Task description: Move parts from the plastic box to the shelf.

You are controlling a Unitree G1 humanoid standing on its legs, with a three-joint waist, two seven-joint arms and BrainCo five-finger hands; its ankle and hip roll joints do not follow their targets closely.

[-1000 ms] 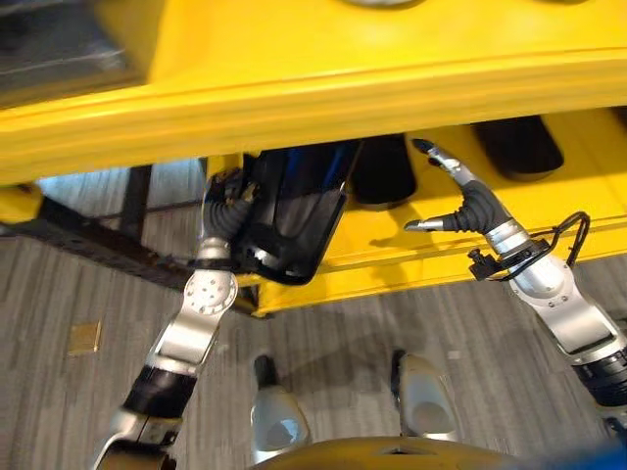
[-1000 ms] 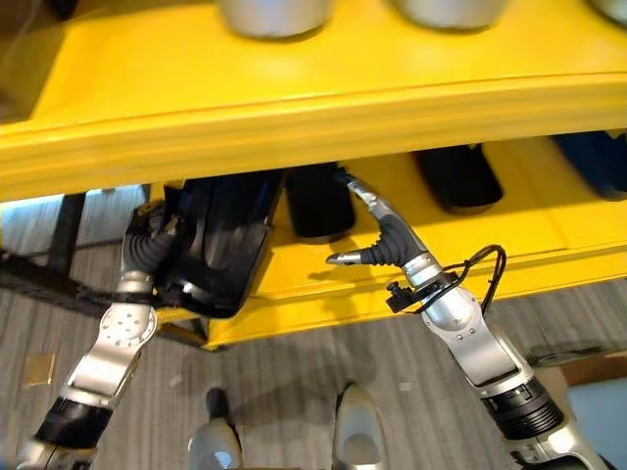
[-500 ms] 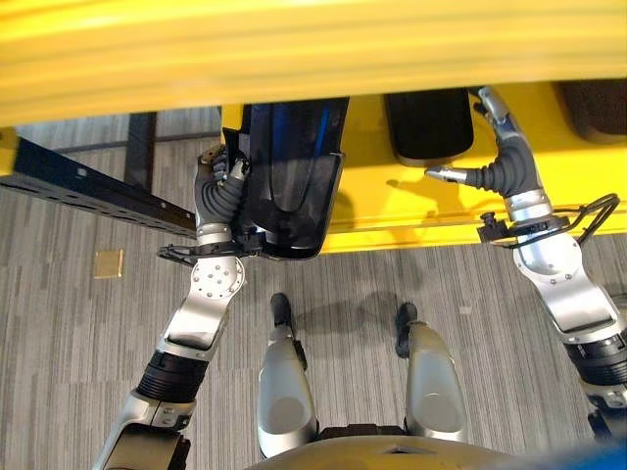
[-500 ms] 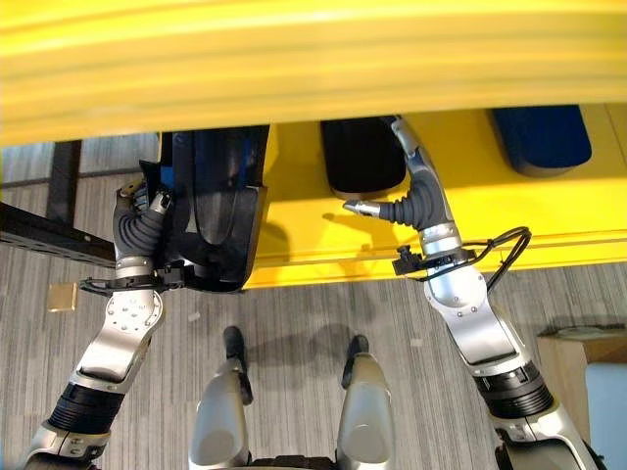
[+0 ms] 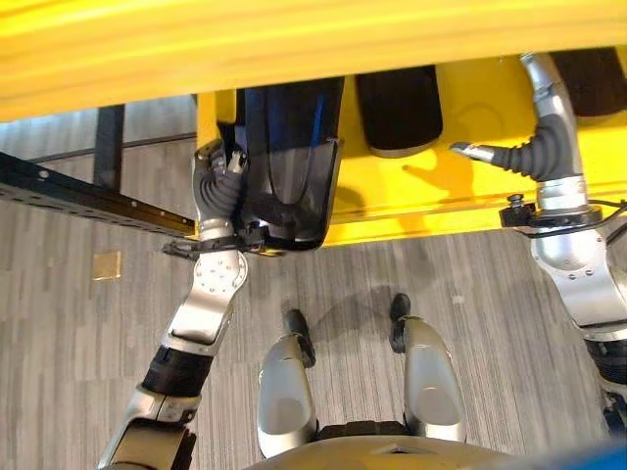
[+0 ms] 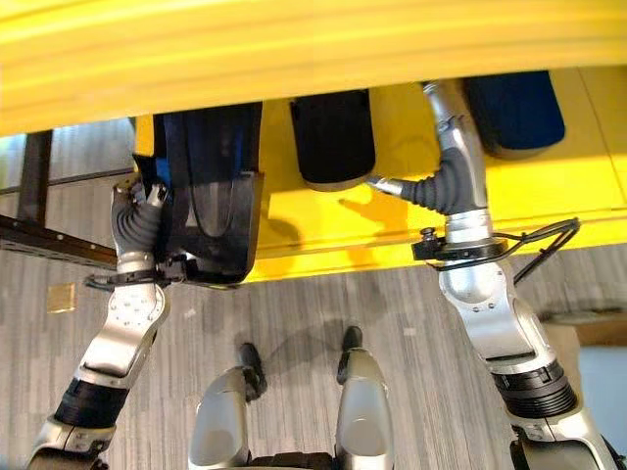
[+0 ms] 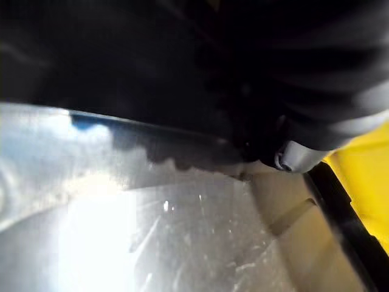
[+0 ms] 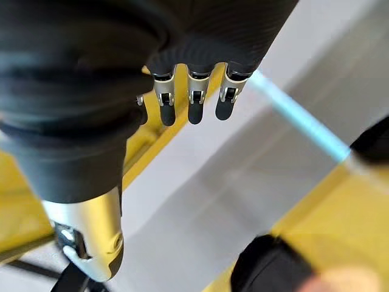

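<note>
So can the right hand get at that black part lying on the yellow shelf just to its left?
Probably yes. The right hand is open over the yellow shelf, and the black part lies close beside it with bare shelf between. The left hand is off at the other part.

My left hand (image 6: pixel 139 220) grips a large black part (image 6: pixel 211 201) at its side, its far end pushed under the upper board of the yellow shelf (image 6: pixel 549 196). My right hand (image 6: pixel 446 181) reaches over the lower board, thumb out sideways (holding nothing), between two dark parts (image 6: pixel 333 137) lying there.
</note>
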